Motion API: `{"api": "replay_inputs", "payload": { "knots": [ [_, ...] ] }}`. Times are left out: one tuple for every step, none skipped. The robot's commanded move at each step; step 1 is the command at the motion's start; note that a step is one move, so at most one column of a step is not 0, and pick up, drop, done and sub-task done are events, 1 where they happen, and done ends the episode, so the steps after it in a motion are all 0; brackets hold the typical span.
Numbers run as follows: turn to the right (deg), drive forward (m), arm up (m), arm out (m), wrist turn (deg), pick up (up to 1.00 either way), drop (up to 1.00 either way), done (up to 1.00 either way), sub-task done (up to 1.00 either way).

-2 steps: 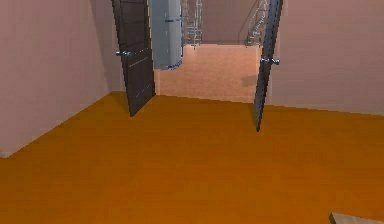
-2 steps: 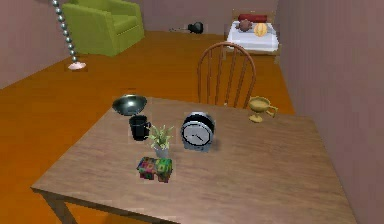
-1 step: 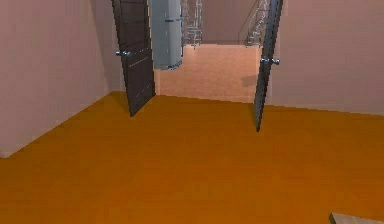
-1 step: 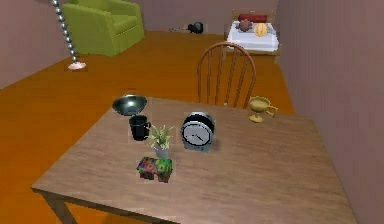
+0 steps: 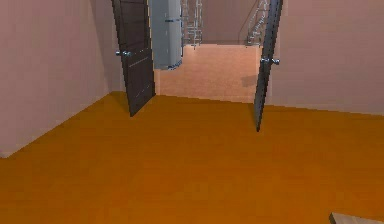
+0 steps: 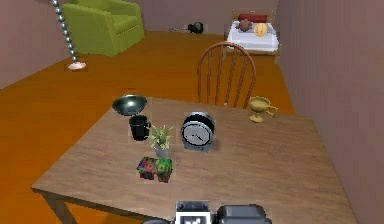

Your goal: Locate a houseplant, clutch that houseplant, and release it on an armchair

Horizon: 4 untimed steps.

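At the arm side view's bottom edge, the end effector barely shows by the near side of the table (whether it holds anything cannot be told). The small houseplant stands mid-table, between a dark mug and a round clock. The green armchair sits well beyond, across the floor.

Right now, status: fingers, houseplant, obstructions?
Fingers at near edge of table; can't tell if holding anything. Houseplant upright on table. Box between them; mug, clock flank houseplant. Green armchair beyond.
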Motion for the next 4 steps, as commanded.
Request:
{"api": "replay_inputs", "payload": {
  "knots": [
    [0.0, 0.00, 0.00, 0.36, 0.0, 0.00, 0.00, 0.00, 0.00],
    [0.0, 0.00, 0.00, 0.00, 45.0, 0.00, 0.00, 0.00, 0.00],
    [0.0, 0.00, 0.00, 0.00, 45.0, 0.00, 0.00, 0.00, 0.00],
    [0.0, 0.00, 0.00, 0.00, 45.0, 0.00, 0.00, 0.00, 0.00]
  ]
}}
